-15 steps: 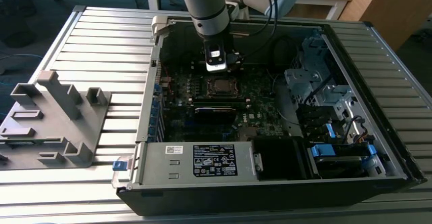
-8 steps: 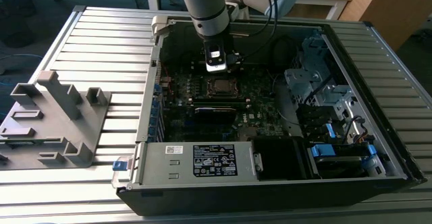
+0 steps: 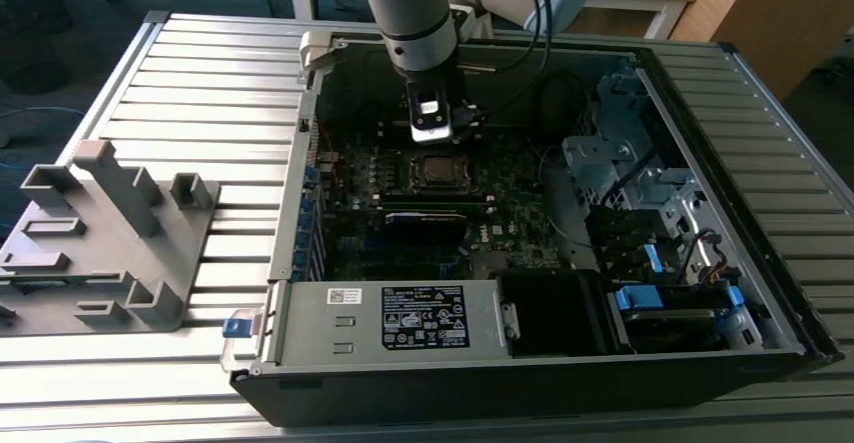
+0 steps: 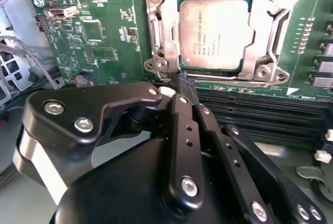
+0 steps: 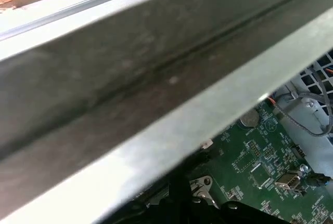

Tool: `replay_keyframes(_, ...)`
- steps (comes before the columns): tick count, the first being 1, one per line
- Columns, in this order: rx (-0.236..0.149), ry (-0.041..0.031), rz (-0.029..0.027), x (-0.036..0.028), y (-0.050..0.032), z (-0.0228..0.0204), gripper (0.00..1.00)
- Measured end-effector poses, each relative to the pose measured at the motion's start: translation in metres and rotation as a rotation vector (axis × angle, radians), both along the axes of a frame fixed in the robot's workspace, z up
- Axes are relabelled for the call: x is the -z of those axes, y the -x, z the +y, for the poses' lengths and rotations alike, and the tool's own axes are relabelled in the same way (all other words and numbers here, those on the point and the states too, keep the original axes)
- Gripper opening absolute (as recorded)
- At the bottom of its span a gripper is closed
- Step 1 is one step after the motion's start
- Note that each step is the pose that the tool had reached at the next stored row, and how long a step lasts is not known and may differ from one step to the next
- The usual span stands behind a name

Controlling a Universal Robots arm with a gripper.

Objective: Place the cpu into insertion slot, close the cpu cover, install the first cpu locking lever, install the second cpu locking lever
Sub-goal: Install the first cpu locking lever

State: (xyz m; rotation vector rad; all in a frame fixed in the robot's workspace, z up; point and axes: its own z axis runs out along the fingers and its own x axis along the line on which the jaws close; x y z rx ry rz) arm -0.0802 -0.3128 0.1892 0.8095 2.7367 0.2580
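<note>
Hovering at the socket's edge, the hand (image 4: 182,91) has its fingers pressed together on nothing. The cpu (image 4: 216,33) lies in the slot (image 4: 244,67), the cover (image 4: 156,31) closed over it. For a lever, I would push steadily, not jerk. Print on the cpu cannot be read.

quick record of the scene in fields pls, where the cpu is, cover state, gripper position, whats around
cpu: seated in the insertion slot, silver face up
cpu cover: down, framing the chip
gripper: shut, empty, tips at the cover's near edge by a corner screw
setting: green motherboard inside an open computer case
nearby: labelled power supply box at the case's near side in the exterior view; grey fixture on the slatted table, the exterior view's left
</note>
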Motion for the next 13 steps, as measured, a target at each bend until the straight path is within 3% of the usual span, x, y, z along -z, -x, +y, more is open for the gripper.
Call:
replay_keyframes(7, 0.0, -0.0002, 0.0031, -0.001, -0.0017, 0.0, 0.11)
replay_keyframes(13, 0.0, -0.0016, 0.0044, -0.0082, -0.0017, 0.0, 0.11)
